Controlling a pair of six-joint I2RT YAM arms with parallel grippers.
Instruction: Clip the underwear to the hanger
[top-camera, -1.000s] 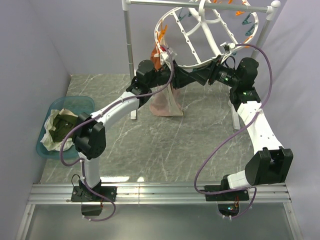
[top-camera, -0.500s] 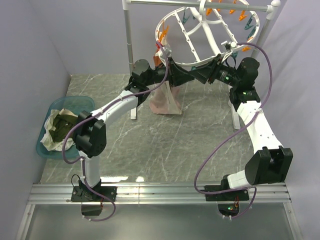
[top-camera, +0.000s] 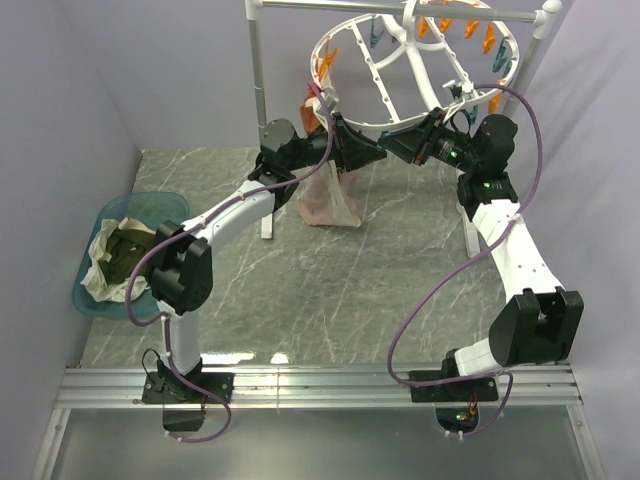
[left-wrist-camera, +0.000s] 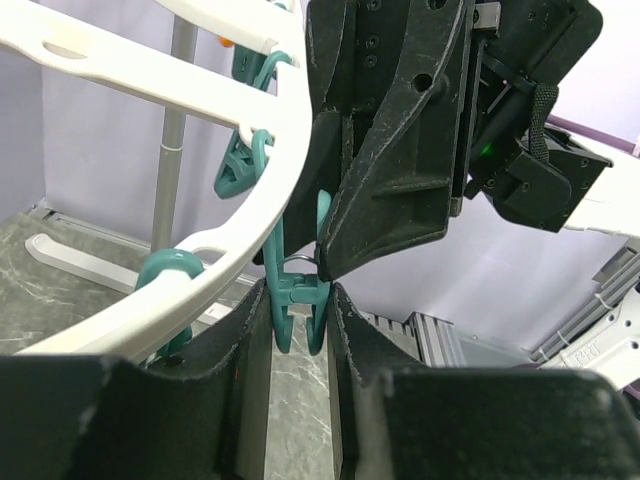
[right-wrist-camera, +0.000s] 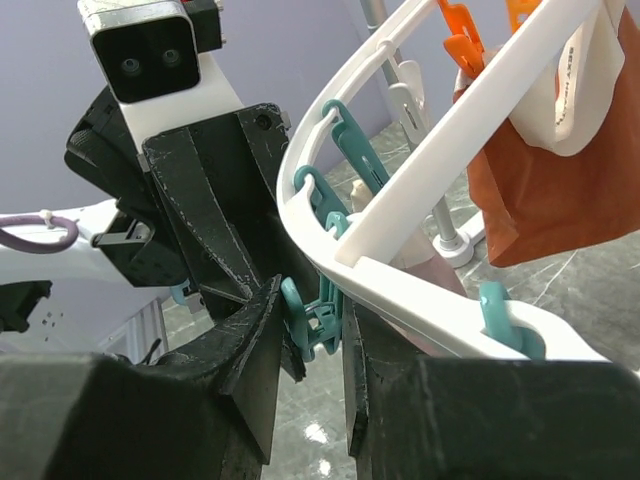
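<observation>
The white oval hanger (top-camera: 420, 75) hangs tilted from the stand, with orange and teal pegs on its rim. Both grippers meet under its near rim. My left gripper (top-camera: 372, 152) (left-wrist-camera: 297, 320) is shut on the lower ends of a teal peg (left-wrist-camera: 297, 295). My right gripper (top-camera: 392, 152) (right-wrist-camera: 312, 330) closes on a teal peg (right-wrist-camera: 318, 318) from the other side, right under the rim (right-wrist-camera: 400, 290). The pale pink underwear (top-camera: 325, 203) hangs below the left gripper, its top edge hidden. A strip of it shows behind the rim in the right wrist view (right-wrist-camera: 425, 268).
A rust-orange garment (top-camera: 311, 104) (right-wrist-camera: 540, 200) is pegged at the hanger's far left. The stand's white pole (top-camera: 257, 80) rises behind the left arm, and its foot (top-camera: 470, 235) lies at the right. A blue tub (top-camera: 95, 295) with olive cloth (top-camera: 125, 250) sits at the left.
The hanger's near rim has swung up, so the oval sits flatter. Both grippers rose with it and shifted a little left. The underwear still hangs in the same place.
</observation>
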